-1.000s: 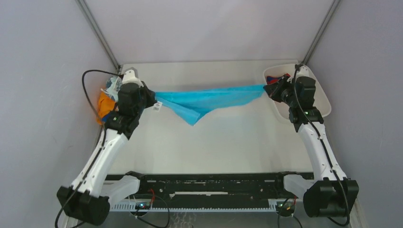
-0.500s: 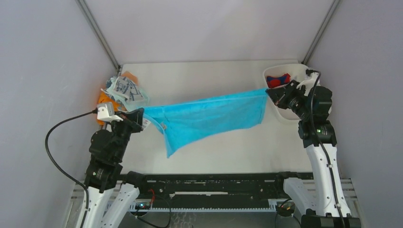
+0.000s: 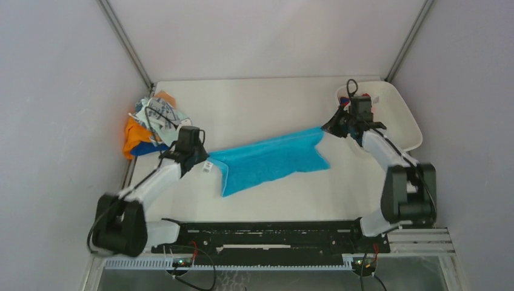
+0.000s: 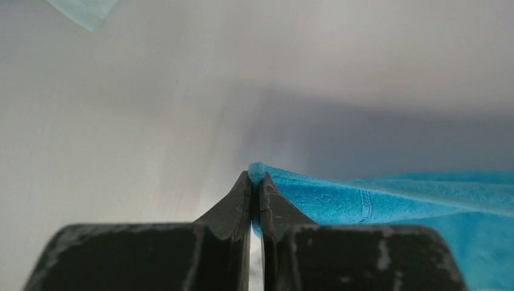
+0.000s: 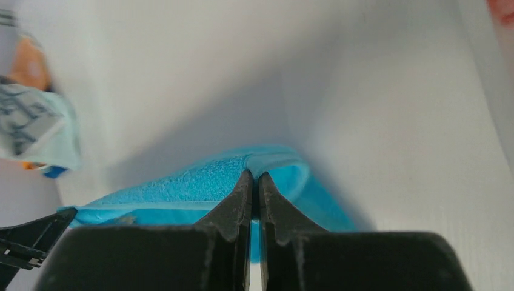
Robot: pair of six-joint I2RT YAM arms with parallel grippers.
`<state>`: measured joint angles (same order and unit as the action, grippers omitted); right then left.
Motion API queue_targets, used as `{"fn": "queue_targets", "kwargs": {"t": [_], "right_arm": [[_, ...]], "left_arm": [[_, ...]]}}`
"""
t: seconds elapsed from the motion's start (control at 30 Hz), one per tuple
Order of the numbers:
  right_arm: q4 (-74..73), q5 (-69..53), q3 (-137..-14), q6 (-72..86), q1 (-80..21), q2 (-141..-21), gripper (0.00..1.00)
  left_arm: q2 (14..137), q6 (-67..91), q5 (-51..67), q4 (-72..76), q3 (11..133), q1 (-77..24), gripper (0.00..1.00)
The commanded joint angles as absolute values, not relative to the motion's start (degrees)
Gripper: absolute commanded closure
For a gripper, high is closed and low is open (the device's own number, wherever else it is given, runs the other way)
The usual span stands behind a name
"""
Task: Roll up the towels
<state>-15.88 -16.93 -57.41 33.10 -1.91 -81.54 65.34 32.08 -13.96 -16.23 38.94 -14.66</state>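
A blue towel lies stretched across the middle of the table, its near part resting on the surface. My left gripper is shut on the towel's left corner, low over the table. My right gripper is shut on the towel's right corner, close to the white bin. The towel runs slanted from lower left to upper right between the two grippers. It also shows in the left wrist view and in the right wrist view.
A pile of other towels, orange, blue and patterned, lies at the table's left edge; it shows in the right wrist view. A white bin at the back right holds red and blue cloth. Grey walls close in on both sides.
Both arms have come down and forward. The towel, held stretched in the air before, now lies lowered onto the table, still gripped at both corners.
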Motion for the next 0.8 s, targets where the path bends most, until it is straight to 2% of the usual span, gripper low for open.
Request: {"fn": "queue_targets", "kwargs": {"t": [0.0,0.13,0.2,0.27,0.37,0.53,0.7,0.77], "right_arm": [[-9.85,-14.87,-64.99,32.0,-2.82,-95.13,1.0],[-11.33,-14.48,-73.93,31.3,-2.93,-104.23,1.0],[-12.29,-14.15,-77.49,30.97,-2.9,-107.13,0.98],[-12.66,-13.79,-80.53,31.1,-2.7,-109.19,0.94],[-14.37,-13.13,-85.65,31.06,-2.61,-111.6,0.85],[-18.25,-10.83,-89.44,27.93,-3.47,-110.09,0.65],[-18.28,-8.05,-81.48,26.62,-4.49,-103.11,0.5],[-18.59,-8.01,-78.04,26.46,-4.98,-100.56,0.49]], "left_arm": [[82.3,34.0,-16.16,-13.11,48.65,-11.35,0.87],[93.04,33.97,-14.45,-17.35,60.06,-8.71,0.76],[94.91,33.89,-14.9,-18.6,63.36,-7.94,0.65],[95.55,33.06,-16.71,-19.71,65.88,-7.79,0.54],[96.01,31.38,-20.85,-23.07,69.42,-7.78,0.45],[90.06,32.2,-18.82,-25.45,67.08,-8.53,0.39],[82.8,35.41,-13.29,-25.33,60.66,-16.39,0.37],[81.21,36.51,-11.95,-24.85,58.92,-20.54,0.37]]}}
